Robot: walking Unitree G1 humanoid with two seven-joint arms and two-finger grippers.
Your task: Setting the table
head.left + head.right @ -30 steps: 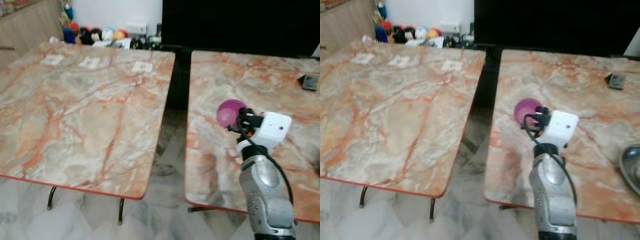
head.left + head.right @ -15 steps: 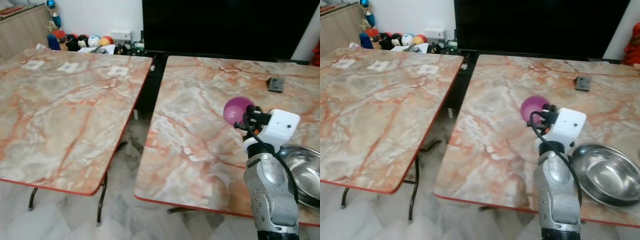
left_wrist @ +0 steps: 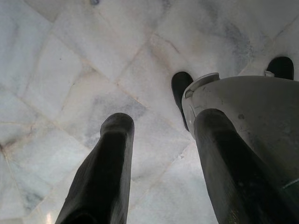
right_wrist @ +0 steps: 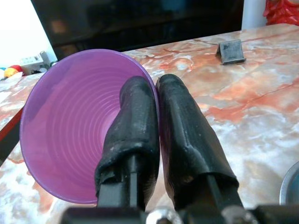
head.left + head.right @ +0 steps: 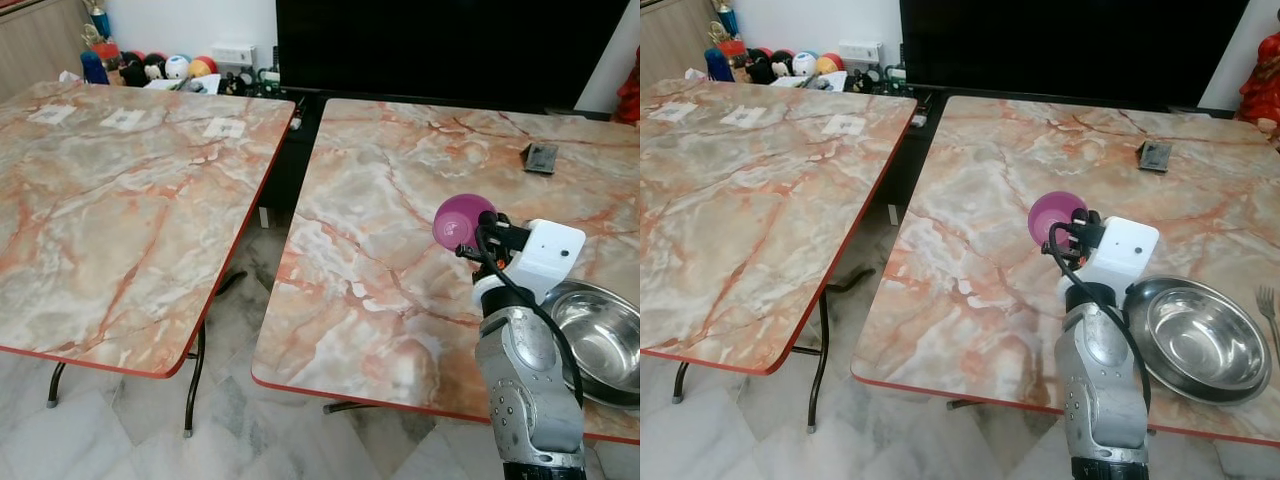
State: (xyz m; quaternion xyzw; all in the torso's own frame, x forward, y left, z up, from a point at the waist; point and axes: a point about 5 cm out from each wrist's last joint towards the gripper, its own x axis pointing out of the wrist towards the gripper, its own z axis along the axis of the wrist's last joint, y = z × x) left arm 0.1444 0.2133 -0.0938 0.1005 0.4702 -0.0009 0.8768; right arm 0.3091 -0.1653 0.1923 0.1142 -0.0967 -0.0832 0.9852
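Observation:
My right gripper (image 4: 156,88) is shut on the rim of a purple plastic cup (image 4: 74,121), one finger inside and one outside. The cup (image 5: 462,220) is held above the right marble table (image 5: 400,180), near its middle. A steel bowl (image 5: 1200,338) rests on that table at its front right, beside my right arm. A fork (image 5: 1268,305) lies just right of the bowl at the picture's edge. My left gripper (image 3: 159,135) hangs open over the tiled floor, nothing between its fingers.
A second marble table (image 5: 110,200) stands to the left, with three paper squares at its far edge. A narrow gap separates the two tables. A small dark object (image 5: 540,156) lies far right on the right table. A large black screen (image 5: 440,45) and toys (image 5: 160,68) stand behind.
The camera has swung right and closer, bringing the right table, the bowl and the fork into view. The right gripper still holds the purple cup at about the same height.

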